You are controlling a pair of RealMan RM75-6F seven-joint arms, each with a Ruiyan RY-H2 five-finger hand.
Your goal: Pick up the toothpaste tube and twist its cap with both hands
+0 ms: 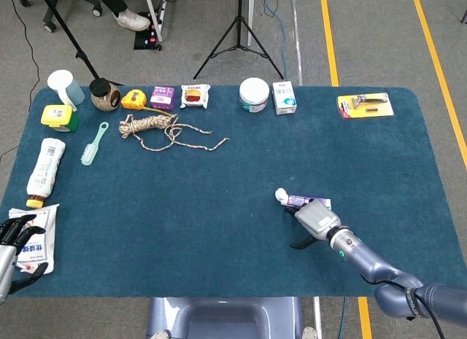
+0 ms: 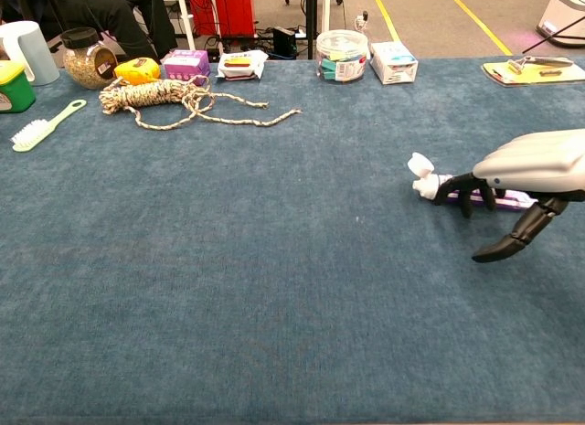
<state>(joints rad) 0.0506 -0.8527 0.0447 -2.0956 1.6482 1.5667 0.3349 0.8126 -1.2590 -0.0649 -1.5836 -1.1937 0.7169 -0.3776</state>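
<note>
Blue felt tabletop [image 1: 182,208], head view: toothpaste tube [image 1: 306,202] lying flat at lower centre-right, white cap [image 1: 280,196] pointing frame-left. Right hand [image 1: 315,221] is spread over the tube w/ fingers apart; no grip is seen. Left hand [image 1: 13,244] is seen at lower-left edge, idle, holding nothing.

Chest view: fingertips [image 2: 454,190] rest on/against tube, thumb clear. Step judged: grasp approach; closure round the tube body is needed next, then lift.

Blue-carpeted table [image 1: 182,208], toothpaste tube [image 2: 457,189], coiled rope [image 1: 157,127], green brush [image 1: 93,143], white bottle [image 1: 45,171]
</note>
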